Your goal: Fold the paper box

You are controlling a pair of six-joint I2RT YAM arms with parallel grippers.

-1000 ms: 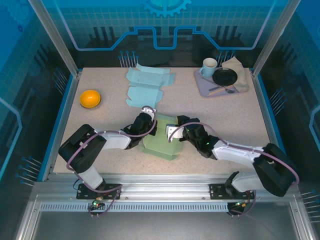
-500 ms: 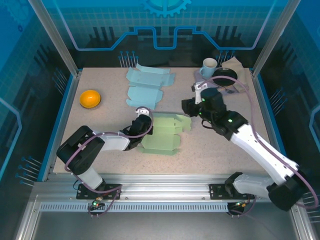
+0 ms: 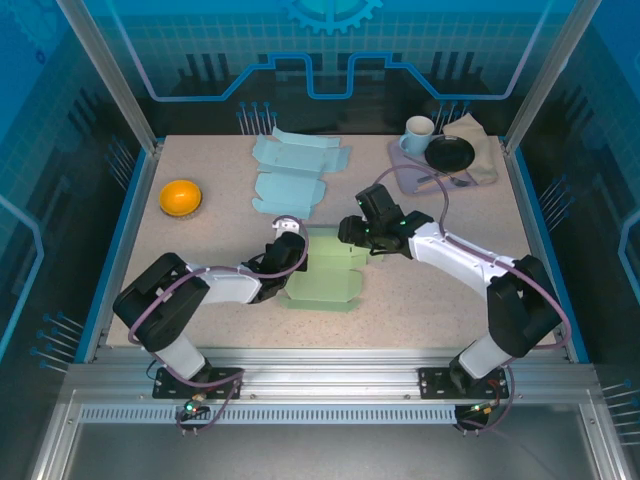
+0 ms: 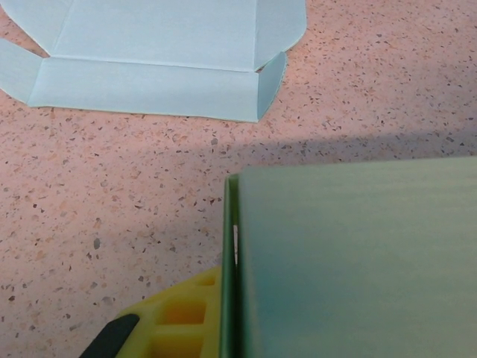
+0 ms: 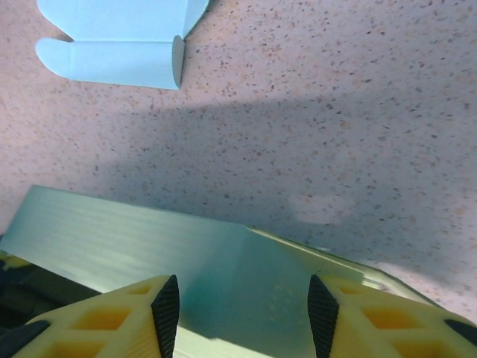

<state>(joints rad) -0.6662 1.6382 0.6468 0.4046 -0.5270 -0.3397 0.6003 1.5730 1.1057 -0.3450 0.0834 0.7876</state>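
Box (image 3: 328,282) sits mid-desk (image 3: 450,290), part-folded, btwn the two arms. L hand (image 3: 298,252) has only shifted & turned a little over the last sec: it's pressed together, pinching the box's left wall. On the left wrist cam the wall's green edge stands right by the yellow finger (image 4: 179,328). R hand (image 3: 350,236) is what's changed. A sec ago it was low at the box's near-right side, then it swung up & away toward the tray (image 3: 400,165), and now it's back down at the far-right corner. Its fingers (image 5: 112,321) are spread, black pads either side of a green panel, not clamped on it. The box also looks flatter than a sec ago, so the right side prob. relaxed once let go. Read it as a re-grip: L anchors, R lines up on the far panel for the next fold. Folding's nowhere near done; watch that R bites the panel, not just rides over it.
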